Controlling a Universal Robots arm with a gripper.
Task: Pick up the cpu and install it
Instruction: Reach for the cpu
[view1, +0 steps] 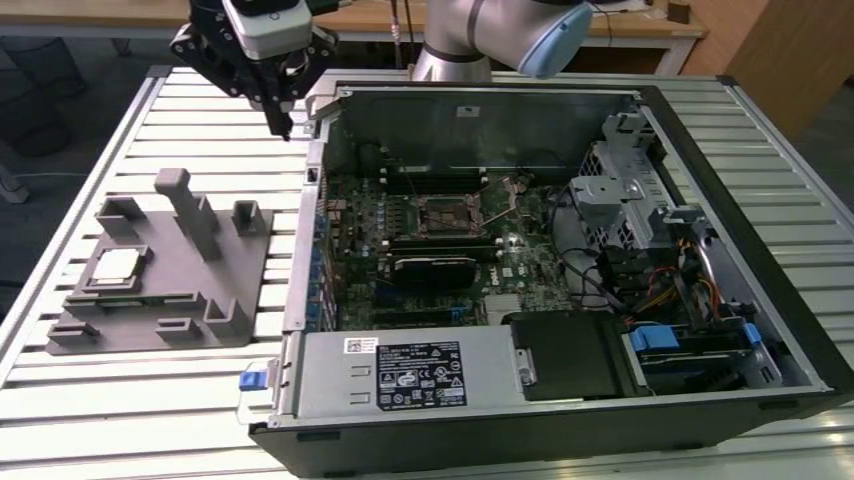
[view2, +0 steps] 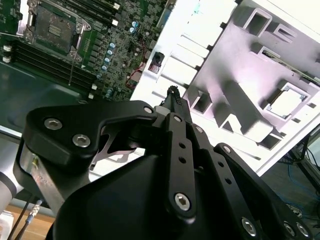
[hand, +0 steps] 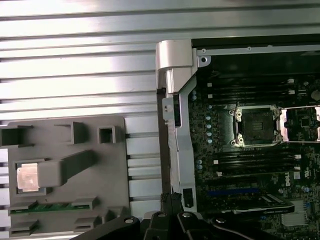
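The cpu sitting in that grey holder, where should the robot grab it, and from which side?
Probably by two opposite thin edges, coming straight down from above. The cpu lies flat, shiny top up, in a shallow pocket of the grey fixture. Its sides sit low in the pocket, so the top looks like the free way in.

Exterior view: high, oblique, whole case. Both wrist views: looking down, sharing fixture, socket.

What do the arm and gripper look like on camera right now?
The arm is silver-grey tubing with a pale blue joint cap. The gripper is matte black: jointed linkage bars fastened with silver hex-head screws, tapering to narrow fingers. A white housing sits at the wrist in the exterior view.
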